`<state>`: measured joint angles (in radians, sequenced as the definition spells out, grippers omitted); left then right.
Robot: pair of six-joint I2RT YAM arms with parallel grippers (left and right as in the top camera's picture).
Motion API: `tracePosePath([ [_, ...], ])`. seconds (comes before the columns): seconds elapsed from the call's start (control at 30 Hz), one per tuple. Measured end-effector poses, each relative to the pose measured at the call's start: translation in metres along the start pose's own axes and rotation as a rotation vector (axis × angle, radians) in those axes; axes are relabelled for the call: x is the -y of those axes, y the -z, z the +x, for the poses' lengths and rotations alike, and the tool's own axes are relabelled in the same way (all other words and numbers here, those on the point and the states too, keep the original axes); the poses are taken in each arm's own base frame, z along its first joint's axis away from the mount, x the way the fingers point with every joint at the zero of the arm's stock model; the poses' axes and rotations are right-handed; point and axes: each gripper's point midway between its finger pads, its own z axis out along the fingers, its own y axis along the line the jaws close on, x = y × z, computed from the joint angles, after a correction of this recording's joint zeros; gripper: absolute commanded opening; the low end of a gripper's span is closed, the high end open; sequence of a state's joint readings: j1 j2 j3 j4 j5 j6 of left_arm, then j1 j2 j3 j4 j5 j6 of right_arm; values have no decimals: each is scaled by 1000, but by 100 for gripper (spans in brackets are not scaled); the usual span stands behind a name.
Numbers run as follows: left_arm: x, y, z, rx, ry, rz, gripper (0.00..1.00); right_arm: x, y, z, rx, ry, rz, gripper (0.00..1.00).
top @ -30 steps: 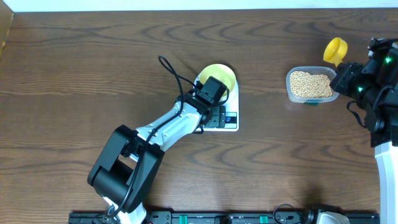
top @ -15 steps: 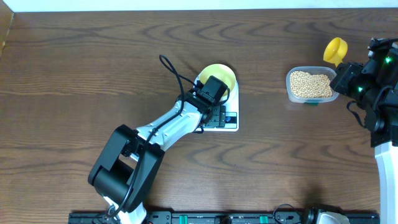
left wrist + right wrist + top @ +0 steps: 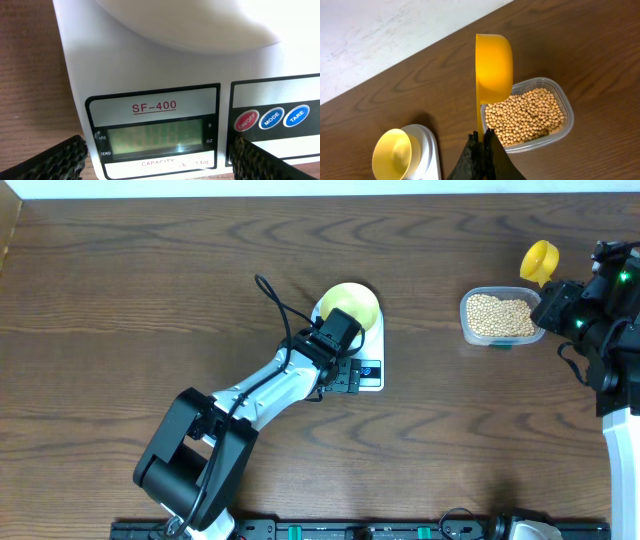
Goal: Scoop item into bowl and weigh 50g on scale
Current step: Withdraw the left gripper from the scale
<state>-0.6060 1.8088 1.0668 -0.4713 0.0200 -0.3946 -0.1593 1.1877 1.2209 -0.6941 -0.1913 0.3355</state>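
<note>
Here's a matt, grainy dark-brown wooden table (image 3: 150,280); smooth white plastic rectangular scale (image 3: 150,65); glossy bright yellow plastic scoop (image 3: 494,65); clear rectangular plastic tub (image 3: 569,111).

— where do we find the beans (image 3: 498,316)?
— we see them heaped in the clear tub (image 3: 466,330), small, round and tan, well apart from the scale (image 3: 372,372).
— and the bowl (image 3: 352,304)?
— pale yellow, upright on the scale's far end, its inside bare. we see the scale lying flat, white, with "sf-400" above its grey display and one red and two blue buttons beside it.
</note>
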Motion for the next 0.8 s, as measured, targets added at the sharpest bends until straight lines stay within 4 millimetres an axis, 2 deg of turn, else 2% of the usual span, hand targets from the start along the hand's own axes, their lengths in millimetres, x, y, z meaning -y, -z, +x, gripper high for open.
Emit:
tracePosePath([
  [0.17,0,2,0,0,-3,1,94,0,0,0,0,0,0,1],
  [0.23,0,12,-1,10,-3,6,94,0,0,0,0,0,0,1],
  [0.3,1,29,-3,35,-2,18,94,0,0,0,0,0,0,1],
  [0.47,0,97,-12,155,12,86,94,-4,0,1,-7,0,-24,1],
  [0.57,-4,128,-16,204,46,156,94,-9,0,3,-20,5,-55,1],
  [0.67,-13,152,-16,206,88,267,94,-18,1,10,-52,27,-107,1],
  [0.8,-28,173,-11,195,122,369,94,-30,4,22,-105,43,-184,1],
])
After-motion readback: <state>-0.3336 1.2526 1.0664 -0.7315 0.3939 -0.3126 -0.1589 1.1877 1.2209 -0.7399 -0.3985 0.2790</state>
